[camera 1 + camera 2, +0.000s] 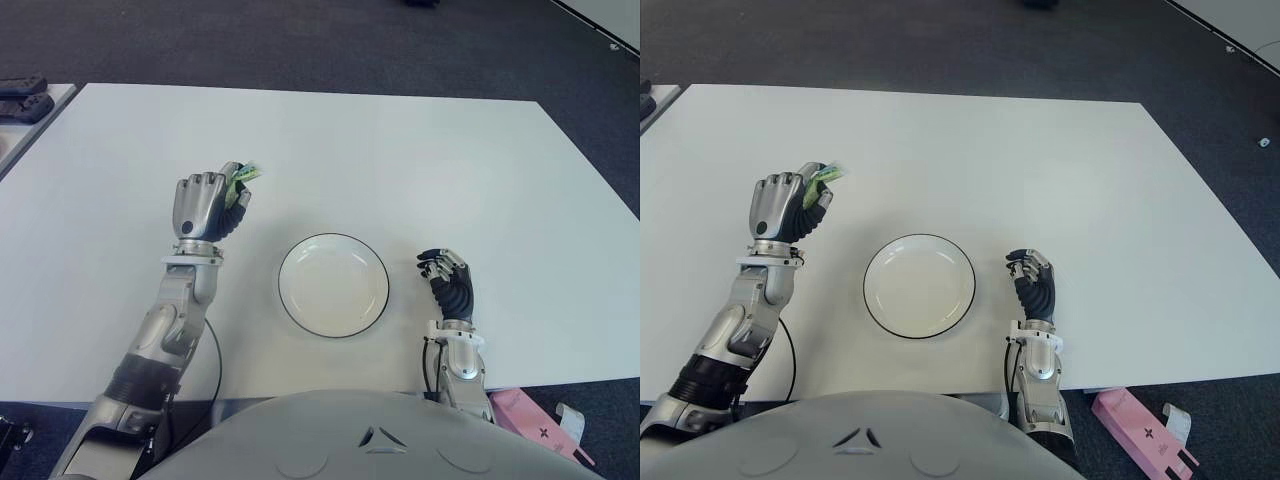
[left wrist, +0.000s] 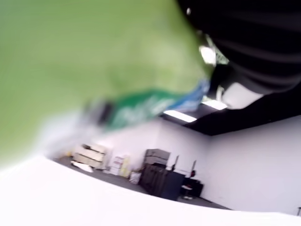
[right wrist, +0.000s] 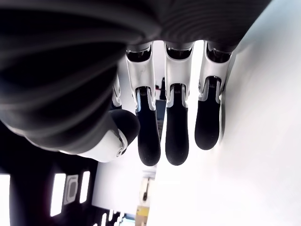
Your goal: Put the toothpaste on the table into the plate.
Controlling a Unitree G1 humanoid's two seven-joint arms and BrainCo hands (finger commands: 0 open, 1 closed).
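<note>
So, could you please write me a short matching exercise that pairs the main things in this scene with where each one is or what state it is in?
Things:
1. green toothpaste tube
2. round white plate with a dark rim
3. left hand
4. right hand

States:
A. empty, on the white table between the two hands
B. held in the left hand, raised left of the plate
C. idle, right of the plate, holding nothing
D. fingers closed around the tube

Pairs: 1-B, 2-A, 3-D, 4-C
</note>
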